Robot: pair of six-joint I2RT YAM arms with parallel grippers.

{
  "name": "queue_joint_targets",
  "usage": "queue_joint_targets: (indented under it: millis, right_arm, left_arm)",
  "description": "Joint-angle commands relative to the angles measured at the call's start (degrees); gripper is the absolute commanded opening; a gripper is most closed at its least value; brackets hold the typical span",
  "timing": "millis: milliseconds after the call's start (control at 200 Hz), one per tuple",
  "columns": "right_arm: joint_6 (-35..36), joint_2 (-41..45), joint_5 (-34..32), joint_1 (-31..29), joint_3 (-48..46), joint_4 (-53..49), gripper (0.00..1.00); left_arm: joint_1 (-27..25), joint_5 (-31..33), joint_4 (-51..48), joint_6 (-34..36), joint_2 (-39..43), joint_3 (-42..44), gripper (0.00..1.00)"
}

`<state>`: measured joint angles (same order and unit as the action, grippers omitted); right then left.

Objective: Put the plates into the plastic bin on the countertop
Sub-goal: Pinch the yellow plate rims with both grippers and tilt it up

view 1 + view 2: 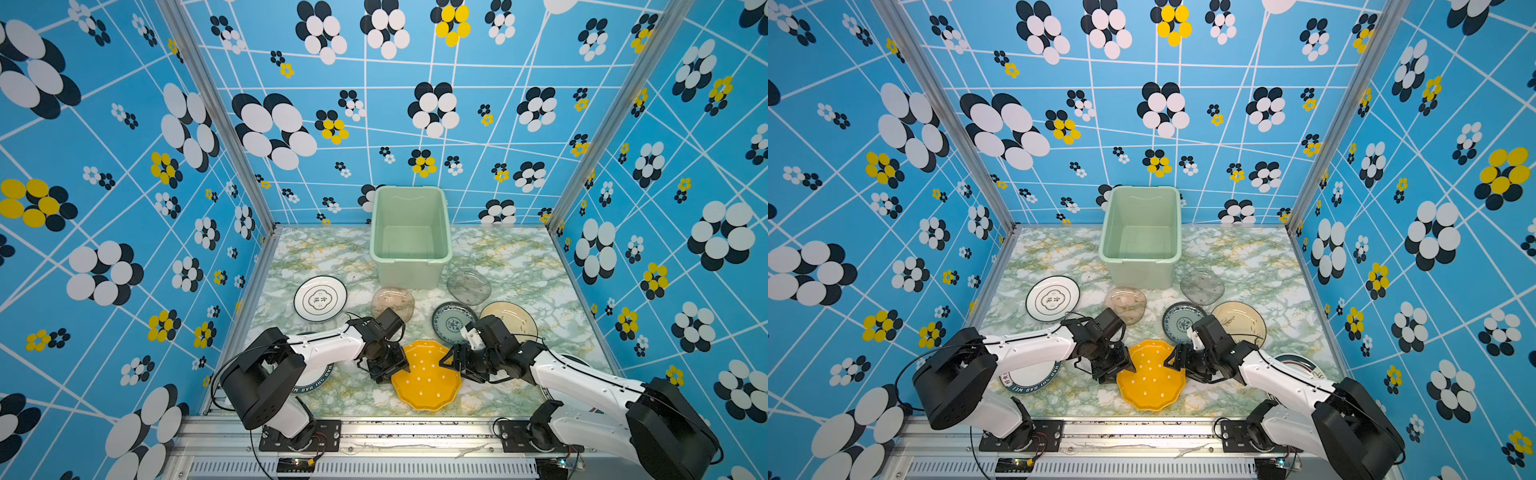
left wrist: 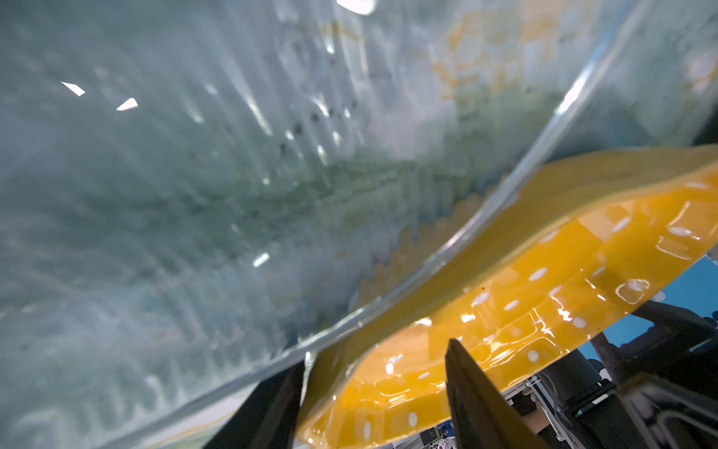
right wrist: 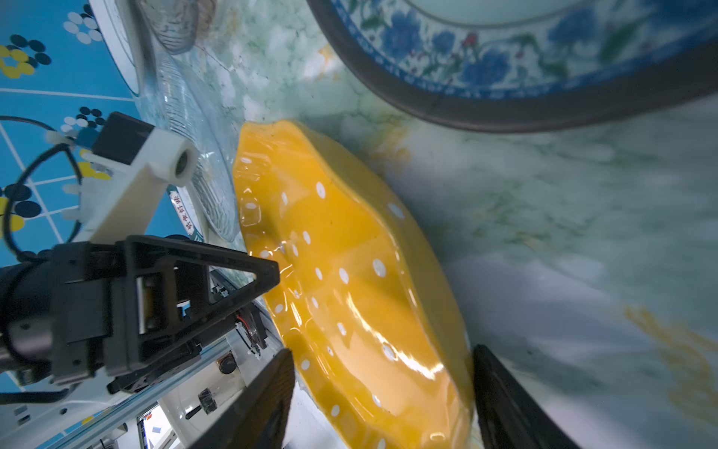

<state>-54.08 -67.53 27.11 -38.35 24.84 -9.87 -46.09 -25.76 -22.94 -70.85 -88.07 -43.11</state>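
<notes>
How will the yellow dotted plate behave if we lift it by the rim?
The yellow plate has a crisp moulded scalloped shape, so it is probably rigid and lifts whole. Its glaze throws sharp reflections, so it may slip when pinched. Gripped at one edge, it would likely tip.

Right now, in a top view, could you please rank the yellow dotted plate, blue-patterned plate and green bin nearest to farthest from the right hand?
1. Yellow dotted plate, at the right hand, front.
2. Blue-patterned plate, just behind the hand.
3. Green bin, at the back.

Lettered plate (image 1: 320, 379) half under left arm (image 1: 324, 343)
</notes>
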Motion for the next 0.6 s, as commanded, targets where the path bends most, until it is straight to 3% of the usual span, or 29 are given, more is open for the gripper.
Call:
queue_joint_targets:
  millis: [0, 595]
  right_arm:
    - [-2.5, -1.6, 9.6, -4.6, 3.2, 13.4, 0.66]
    - [-5.4, -1.8, 4.3, -7.7, 3.7, 20.5, 0.43]
  left_arm:
    - [-0.5, -4.6, 9.6, -0.5, -0.5, -0.1, 0.59]
    - [-0.4, -4.8, 9.8, -0.5, -0.3, 0.1, 0.59]
